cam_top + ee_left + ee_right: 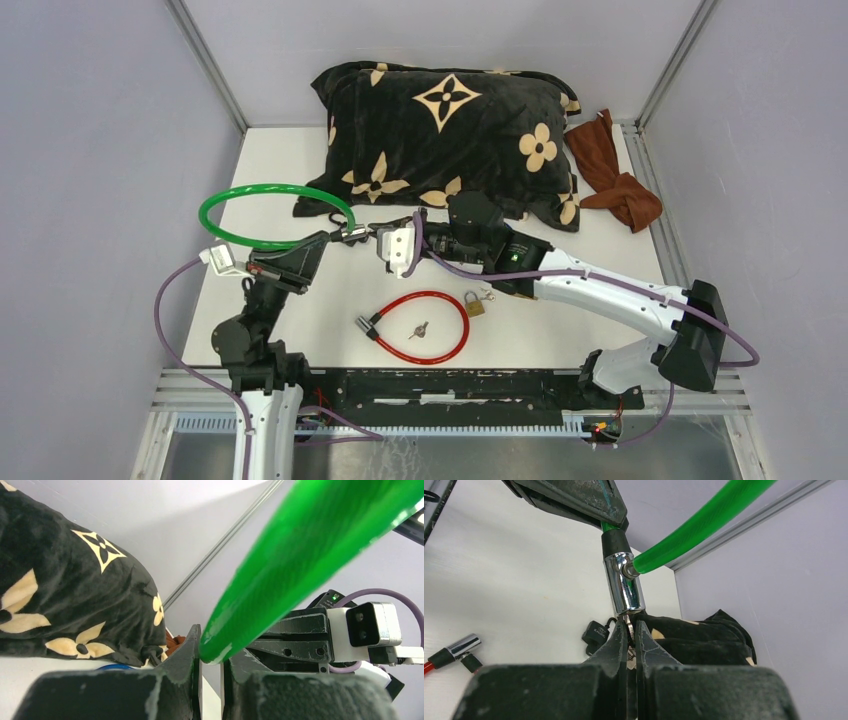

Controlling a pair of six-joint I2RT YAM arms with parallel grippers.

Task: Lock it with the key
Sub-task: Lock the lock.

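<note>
A green cable lock (275, 187) is held up above the table at the left. Its chrome lock cylinder (624, 582) hangs between the two grippers. My left gripper (330, 238) is shut on the green cable (300, 555) just behind the cylinder; in the left wrist view the cable runs down between the jaws (211, 655). My right gripper (630, 630) is shut on a silver key (629, 622) whose tip sits in the end of the cylinder. A black key fob (596, 630) lies on the table beyond the key. In the top view the right gripper (372, 234) meets the left one.
A red cable lock (420, 328) lies coiled on the table near the front, with a small key (418, 329) inside its loop and a brass padlock (474, 303) beside it. A black patterned pillow (450, 140) and a brown cloth (615, 175) lie at the back.
</note>
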